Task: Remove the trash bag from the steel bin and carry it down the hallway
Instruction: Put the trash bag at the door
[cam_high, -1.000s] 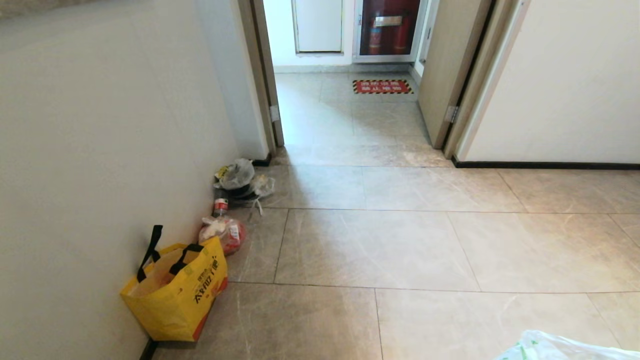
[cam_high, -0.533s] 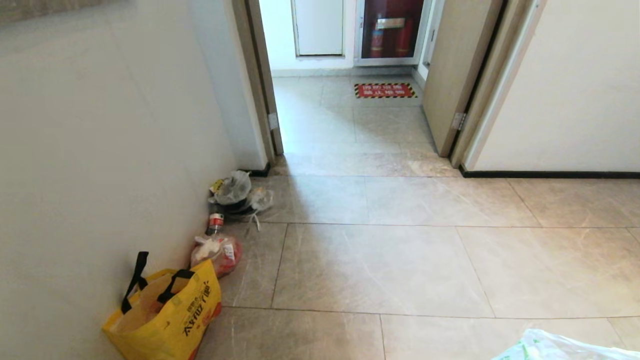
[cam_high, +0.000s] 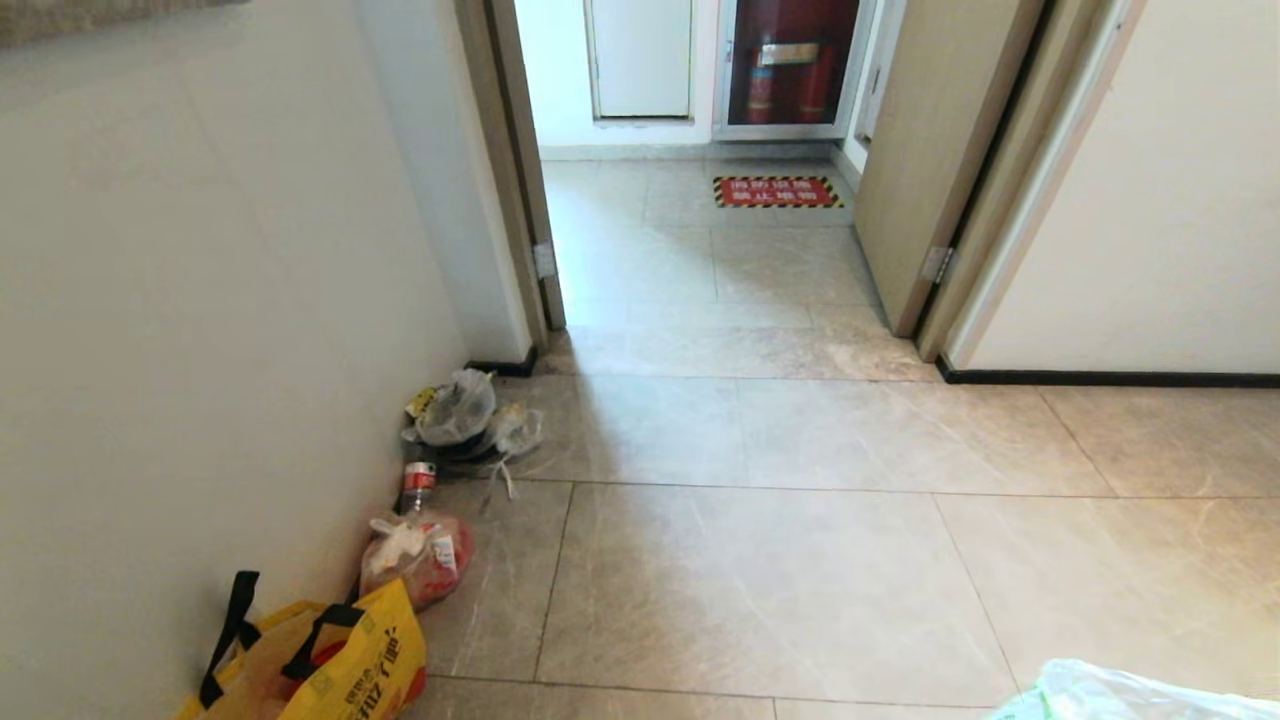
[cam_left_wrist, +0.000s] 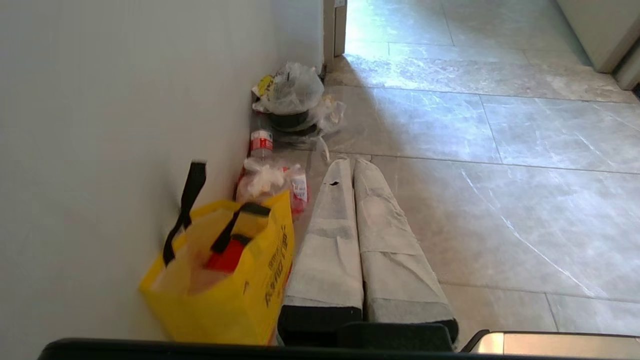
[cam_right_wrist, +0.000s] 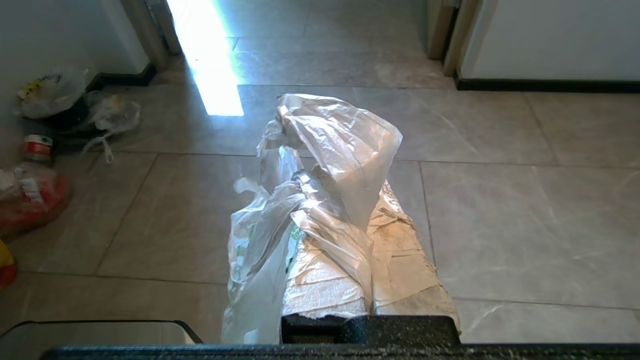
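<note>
Right wrist view: right gripper (cam_right_wrist: 367, 200) clamped on trash bag (cam_right_wrist: 320, 170).
Left gripper (cam_left_wrist: 350, 167) closed, empty, beside yellow tote (cam_left_wrist: 225, 280); hallway (cam_high: 780, 560) ahead.

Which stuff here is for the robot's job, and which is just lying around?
For the job: trash bag, pinched in the shut right hand; hallway floor.
Just lying about: yellow tote, red-filled bag, bottle, clear bags.

Glossy tiled floor (cam_high: 760, 590) bears yellow tote (cam_high: 330, 665), litter.
</note>
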